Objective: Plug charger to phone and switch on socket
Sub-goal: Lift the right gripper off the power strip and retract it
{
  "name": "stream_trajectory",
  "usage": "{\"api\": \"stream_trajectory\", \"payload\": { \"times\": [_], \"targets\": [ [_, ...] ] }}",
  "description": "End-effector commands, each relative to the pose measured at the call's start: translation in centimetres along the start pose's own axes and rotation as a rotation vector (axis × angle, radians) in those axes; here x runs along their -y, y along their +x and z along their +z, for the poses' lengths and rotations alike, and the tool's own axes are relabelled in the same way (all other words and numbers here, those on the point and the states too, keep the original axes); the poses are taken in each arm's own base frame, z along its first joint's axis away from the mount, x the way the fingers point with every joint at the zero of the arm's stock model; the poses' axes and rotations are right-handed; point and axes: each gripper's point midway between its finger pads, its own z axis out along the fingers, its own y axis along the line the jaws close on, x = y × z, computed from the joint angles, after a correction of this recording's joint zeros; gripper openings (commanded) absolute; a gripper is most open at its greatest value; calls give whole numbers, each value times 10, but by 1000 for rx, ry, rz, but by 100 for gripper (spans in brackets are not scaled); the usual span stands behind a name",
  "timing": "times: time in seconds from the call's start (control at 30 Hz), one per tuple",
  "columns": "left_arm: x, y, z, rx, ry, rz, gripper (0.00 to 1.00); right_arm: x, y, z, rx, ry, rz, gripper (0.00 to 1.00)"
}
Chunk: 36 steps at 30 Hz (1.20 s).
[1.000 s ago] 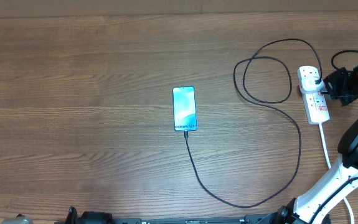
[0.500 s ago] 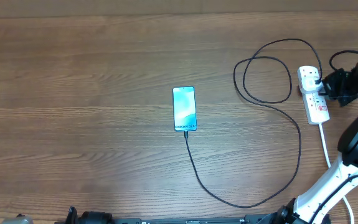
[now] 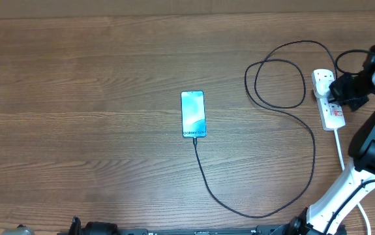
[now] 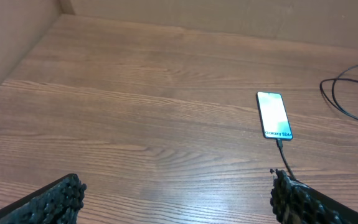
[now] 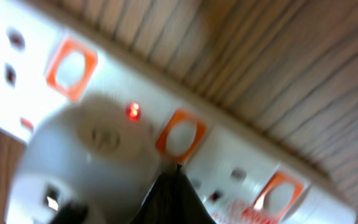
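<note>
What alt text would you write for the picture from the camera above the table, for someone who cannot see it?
A phone with a lit blue screen lies in the middle of a wooden table, and a thin black cable runs from its lower end in loops to a white power strip at the right edge. The right arm's dark claw sits over that strip.

We see a table [image 3: 76, 98] of brown wood, fine-grained and matt. The phone [image 3: 193, 113] shows a smooth, glossy, glass-like screen. The charger [image 3: 315, 153] cable looks like matt black plastic or rubber. The socket [image 5: 228, 155] is smooth white plastic with a slight sheen. On the left gripper [image 4: 175, 190], the pads [image 4: 63, 194] are black, rough and knobbly
</note>
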Motion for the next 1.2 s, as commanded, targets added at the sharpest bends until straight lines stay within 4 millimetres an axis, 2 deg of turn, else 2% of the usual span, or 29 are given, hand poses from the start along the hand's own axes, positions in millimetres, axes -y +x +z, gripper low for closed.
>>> {"api": "stream_trajectory", "payload": {
  "times": [0.0,0.07,0.1,0.13,0.17,0.3,0.4,0.43,0.47,0.5,0.6,0.7,0.83,0.9,1.0,1.07,1.17],
  "targets": [
    [-2,0,-3,17,-11,-20,100,-9,-9,-57,135,-10,-33,4],
    [-2,0,-3,17,-11,-20,100,-11,-11,-98,215,-47,-33,4],
    [-2,0,-3,18,-11,-20,100,-18,-7,-132,271,-114,-38,4],
    [-2,-1,-3,21,-11,-21,100,-24,-3,-157,307,-178,-47,4],
    [-2,-1,-3,22,-11,-22,100,-32,4,-201,373,-278,-64,4],
    [-2,-1,-4,29,-9,-22,100,-47,36,-321,574,-553,-148,4],
    [-4,2,-10,58,-4,-27,100,-51,81,-425,788,-771,-279,4],
    [-5,4,-15,81,1,-31,100,-51,106,-467,894,-852,-349,4],
    [-6,7,-19,100,4,-34,100,-49,126,-496,973,-905,-384,4],
    [-8,9,-24,120,5,-39,100,-46,145,-522,1045,-954,-405,4],
    [-11,17,-37,183,3,-55,100,-34,204,-578,1215,-1065,-463,4],
    [-14,25,-48,243,-14,-76,100,-20,246,-600,1302,-1101,-503,4],
    [-16,40,-66,339,-51,-107,100,-4,288,-600,1368,-1062,-569,4],
    [-16,47,-74,384,-65,-119,100,0,296,-595,1384,-1026,-598,4],
    [-17,60,-84,427,-84,-132,100,2,297,-584,1338,-1012,-583,4],
    [-15,58,-91,450,-94,-137,100,0,300,-583,1324,-1027,-600,4],
    [-15,61,-91,443,-99,-137,100,-7,315,-582,1277,-1083,-674,4]
  ]
}}
